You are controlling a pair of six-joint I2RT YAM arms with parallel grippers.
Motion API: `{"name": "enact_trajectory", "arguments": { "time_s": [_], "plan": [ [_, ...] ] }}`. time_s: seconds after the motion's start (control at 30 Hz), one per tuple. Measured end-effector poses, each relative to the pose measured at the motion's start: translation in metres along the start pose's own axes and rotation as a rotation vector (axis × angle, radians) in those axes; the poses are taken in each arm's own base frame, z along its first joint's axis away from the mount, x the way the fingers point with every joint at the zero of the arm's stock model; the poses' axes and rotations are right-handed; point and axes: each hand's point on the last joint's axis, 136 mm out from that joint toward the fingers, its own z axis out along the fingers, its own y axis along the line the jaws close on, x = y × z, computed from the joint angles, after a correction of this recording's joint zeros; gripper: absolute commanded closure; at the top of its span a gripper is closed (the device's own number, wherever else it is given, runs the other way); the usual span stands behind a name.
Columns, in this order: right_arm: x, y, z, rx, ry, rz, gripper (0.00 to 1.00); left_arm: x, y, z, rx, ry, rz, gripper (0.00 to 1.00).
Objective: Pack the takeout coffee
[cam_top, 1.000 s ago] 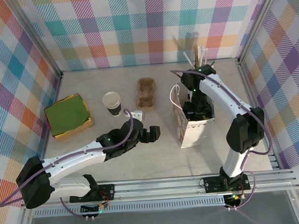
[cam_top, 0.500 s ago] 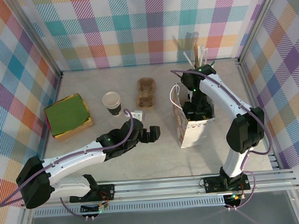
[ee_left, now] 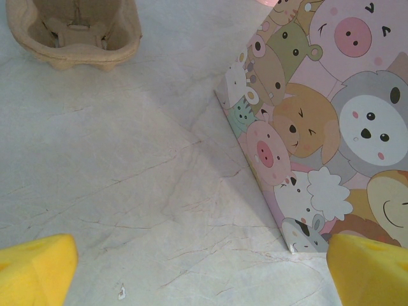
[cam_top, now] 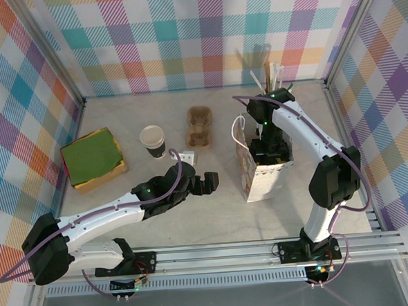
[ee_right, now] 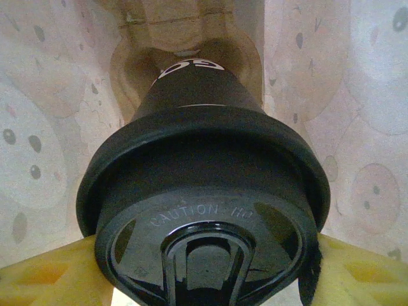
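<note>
The takeout coffee (ee_right: pixel 203 191), a dark cup with a black lid, stands inside the paper bag (cam_top: pixel 261 181). In the right wrist view my yellow fingers (ee_right: pixel 44 277) press on both sides of its lid. Its lower end reaches a cardboard holder (ee_right: pixel 185 32) at the bag's bottom. My right gripper (cam_top: pixel 268 152) reaches down into the bag's open top and is shut on the cup. My left gripper (cam_top: pixel 207 183) hovers well above the table just left of the bag, open, with nothing between its fingers (ee_left: pixel 35 271). The bag's cartoon-animal side (ee_left: pixel 319 127) stands close in the left wrist view.
A cardboard cup carrier (cam_top: pixel 199 125) lies behind the left gripper. A lidless white-rimmed cup (cam_top: pixel 152 139) stands further left, with a small white packet (cam_top: pixel 185 156) beside it. A box with green napkins (cam_top: pixel 92 158) sits at the far left. Straws and stirrers (cam_top: pixel 265 69) stand at the back wall.
</note>
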Motion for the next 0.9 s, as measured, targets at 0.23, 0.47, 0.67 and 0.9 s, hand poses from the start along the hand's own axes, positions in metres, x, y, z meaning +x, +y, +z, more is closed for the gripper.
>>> {"name": "enact_trajectory", "arguments": {
  "time_s": [0.23,0.47,0.67,0.9],
  "plan": [
    [-0.0002,-0.0004,0.0,-0.001,0.0,0.002,0.33,0.0,0.0,0.0,0.0,0.0,0.0,0.0],
    [-0.0006,-0.0011,0.0001,-0.001,0.001,0.005,0.33,0.0,0.0,0.0,0.0,0.0,0.0,0.0],
    [-0.0019,-0.0007,0.0031,0.003,0.013,0.006,0.33,0.0,0.0,0.0,0.0,0.0,0.0,0.0],
    [-0.0024,-0.0003,0.0043,0.003,0.017,0.006,0.33,0.0,0.0,0.0,0.0,0.0,0.0,0.0]
  ]
}}
